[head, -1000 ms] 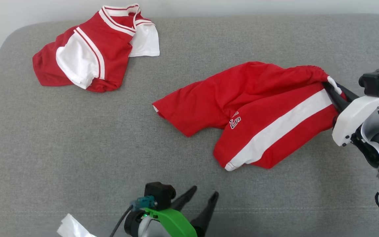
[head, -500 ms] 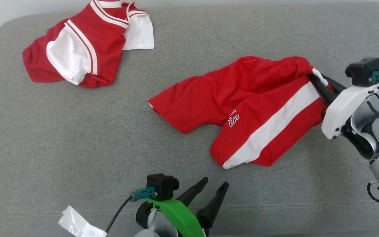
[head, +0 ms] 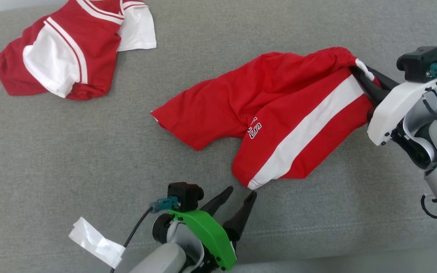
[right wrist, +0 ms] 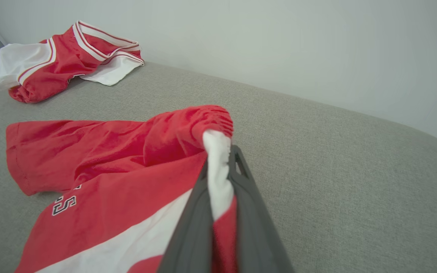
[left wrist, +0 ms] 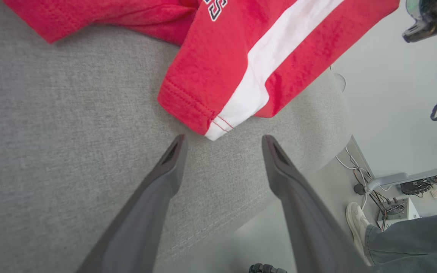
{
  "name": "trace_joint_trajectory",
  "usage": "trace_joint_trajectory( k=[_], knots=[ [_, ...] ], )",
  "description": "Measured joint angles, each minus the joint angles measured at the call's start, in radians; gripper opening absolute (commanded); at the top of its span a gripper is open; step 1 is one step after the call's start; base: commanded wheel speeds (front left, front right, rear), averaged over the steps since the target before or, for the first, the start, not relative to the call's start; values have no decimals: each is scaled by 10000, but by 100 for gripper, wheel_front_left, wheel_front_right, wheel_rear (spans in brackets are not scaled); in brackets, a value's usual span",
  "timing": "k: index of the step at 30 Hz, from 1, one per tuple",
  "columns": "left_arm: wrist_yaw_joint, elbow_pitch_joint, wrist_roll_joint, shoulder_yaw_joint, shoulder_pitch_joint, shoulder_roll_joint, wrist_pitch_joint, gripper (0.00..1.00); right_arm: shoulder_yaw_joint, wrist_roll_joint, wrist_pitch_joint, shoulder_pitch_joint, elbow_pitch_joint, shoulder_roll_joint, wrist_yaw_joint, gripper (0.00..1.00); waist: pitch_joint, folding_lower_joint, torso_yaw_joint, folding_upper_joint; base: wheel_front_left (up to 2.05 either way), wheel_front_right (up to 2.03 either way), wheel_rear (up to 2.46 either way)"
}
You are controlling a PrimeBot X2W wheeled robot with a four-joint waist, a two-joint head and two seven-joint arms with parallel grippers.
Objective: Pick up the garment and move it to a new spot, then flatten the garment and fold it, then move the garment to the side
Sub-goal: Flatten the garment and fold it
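Observation:
The garment is a pair of red shorts with a white side stripe, lying crumpled on the grey cushion. My right gripper is shut on its waistband at the right end, and the pinched white and red cloth shows between the fingers in the right wrist view. My left gripper is open at the near side, fingertips just short of the leg hem. In the left wrist view the hem corner of the garment lies just beyond the open left gripper, apart from both fingers.
A second red and white garment lies bunched at the far left of the cushion, also in the right wrist view. The cushion's front edge runs close below my left gripper. Past it are floor, cables and a person's foot.
The head camera has shifted, so the whole picture moved. My left gripper has advanced toward the shorts' leg hem, staying open. The right gripper keeps its hold on the waistband.

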Motion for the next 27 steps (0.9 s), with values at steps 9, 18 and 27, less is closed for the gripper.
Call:
trace_joint_trajectory(
  k=[9,18,27],
  knots=[
    [178,723,-512,-608,-677,-8,-176,100,38,0,77,-279,-222,-58,0,0,444,0,-383,0,0,0,0],
    [174,1011,-1039,-1037,-1220,-6,-533,100,107,0,75,-399,-324,-113,0,0,769,0,-606,0,0,0,0],
    [81,1108,-1570,-1557,-1708,-10,-788,0,128,0,71,-439,-351,-140,0,0,884,0,-698,0,0,0,0]
  ],
)
